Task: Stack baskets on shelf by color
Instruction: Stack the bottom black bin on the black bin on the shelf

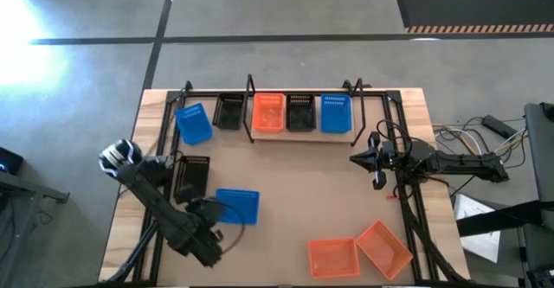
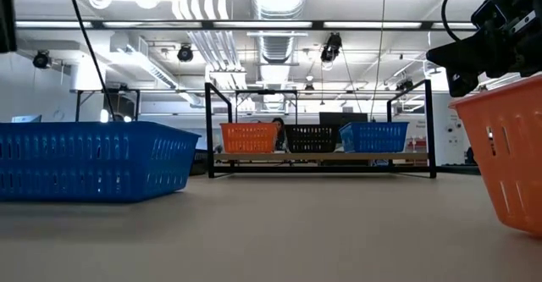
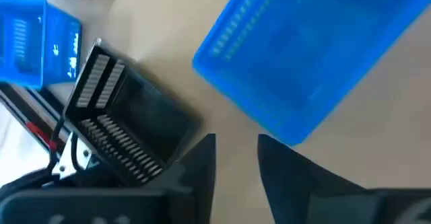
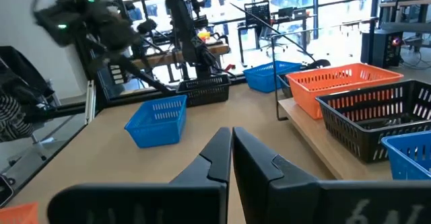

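Observation:
On the shelf (image 1: 284,136) at the far edge stand an orange basket (image 1: 268,112), a black one (image 1: 300,112) and a blue one (image 1: 336,113). A blue basket (image 1: 194,124), two black baskets (image 1: 191,177), another blue basket (image 1: 237,206) and two orange baskets (image 1: 333,256) (image 1: 383,247) rest on the table. My left gripper (image 3: 236,140) (image 1: 210,208) hangs open, pointing steeply down, over bare table between the near black basket (image 3: 121,130) and the near blue basket (image 3: 303,56). My right gripper (image 4: 231,150) (image 1: 357,158) waits shut at the right, pointing level.
Black wire posts and rails (image 1: 251,89) stand around the shelf and along the table's left and right edges (image 1: 407,210). Bare tabletop (image 1: 303,184) lies in the middle. Cables and gear (image 1: 467,137) lie beyond the right edge.

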Tool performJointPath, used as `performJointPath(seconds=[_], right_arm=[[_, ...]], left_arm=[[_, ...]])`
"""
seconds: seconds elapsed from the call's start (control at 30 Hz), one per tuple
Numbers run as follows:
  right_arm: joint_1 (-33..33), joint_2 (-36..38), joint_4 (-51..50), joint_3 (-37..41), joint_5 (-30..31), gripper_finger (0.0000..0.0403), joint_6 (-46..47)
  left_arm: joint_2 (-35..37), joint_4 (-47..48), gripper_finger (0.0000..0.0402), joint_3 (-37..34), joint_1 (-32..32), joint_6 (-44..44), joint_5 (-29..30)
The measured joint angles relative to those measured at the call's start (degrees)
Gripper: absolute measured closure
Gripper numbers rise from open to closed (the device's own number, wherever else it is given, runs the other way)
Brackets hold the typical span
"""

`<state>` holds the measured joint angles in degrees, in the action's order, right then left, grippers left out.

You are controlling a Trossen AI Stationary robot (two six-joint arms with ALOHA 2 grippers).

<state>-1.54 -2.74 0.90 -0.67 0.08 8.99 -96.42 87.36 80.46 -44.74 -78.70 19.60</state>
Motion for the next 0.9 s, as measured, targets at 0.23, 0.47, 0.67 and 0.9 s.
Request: performJointPath(seconds=[0.23,0.47,0.67,0.9], right_arm=[[0.0,0.0,-0.04,0.0,0.02,0.0394,0.0],[0.02,-0.02,-0.04,0.01,0.0,0.0394,0.0],[0.02,-0.02,-0.09,0.0,0.0,0.0394,0.0],[0.02,-0.02,-0.1,0.0,0.0,0.0394,0.0]], left_arm=[[14.62,-10.81,0.0221,-20.31,0.15,11.61,-4.64],[21.76,-16.13,0.0204,-33.7,0.41,20.92,-7.64],[21.94,-19.26,0.0235,-38.52,0.49,20.87,-8.14],[20.84,-25.63,0.0328,-39.06,0.49,20.98,-8.01]])
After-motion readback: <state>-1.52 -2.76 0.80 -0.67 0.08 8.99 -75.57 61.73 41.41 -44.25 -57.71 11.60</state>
